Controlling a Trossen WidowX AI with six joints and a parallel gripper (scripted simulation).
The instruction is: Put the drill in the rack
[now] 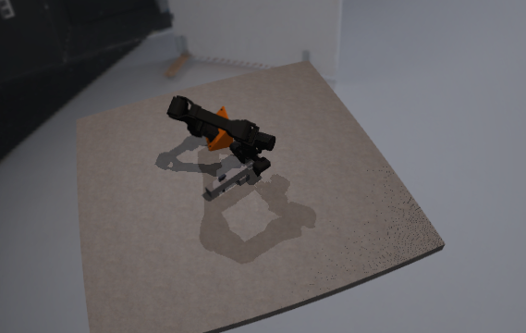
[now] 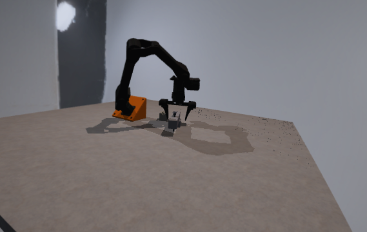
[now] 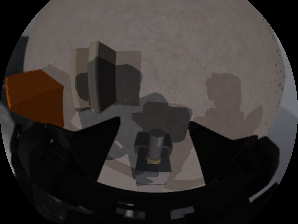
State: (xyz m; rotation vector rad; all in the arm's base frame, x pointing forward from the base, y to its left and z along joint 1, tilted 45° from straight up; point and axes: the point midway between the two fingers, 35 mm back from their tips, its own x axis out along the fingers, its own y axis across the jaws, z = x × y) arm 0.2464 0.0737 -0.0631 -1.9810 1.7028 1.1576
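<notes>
A long grey holder (image 1: 229, 184) (image 2: 173, 124) (image 3: 152, 177) lies on the table under the arm. A grey cylinder (image 3: 157, 139), which looks like the drill's end, stands out of its dark head above a small brass-coloured part (image 3: 153, 161). A small dark piece (image 1: 222, 177) sits on the holder; I cannot tell if it is the key. The pale, two-walled rack (image 2: 162, 116) (image 3: 102, 77) stands to the left in the wrist view. My gripper (image 2: 177, 119) (image 3: 154, 123) is open, pointing down, its fingers either side of the holder with nothing between them touching either finger.
The orange arm mount (image 1: 221, 139) (image 2: 138, 107) (image 3: 36, 95) stands on the table (image 1: 152, 277) (image 2: 138, 180), to the left of the rack in the wrist view. The arm's shadows fall across the holder and rack.
</notes>
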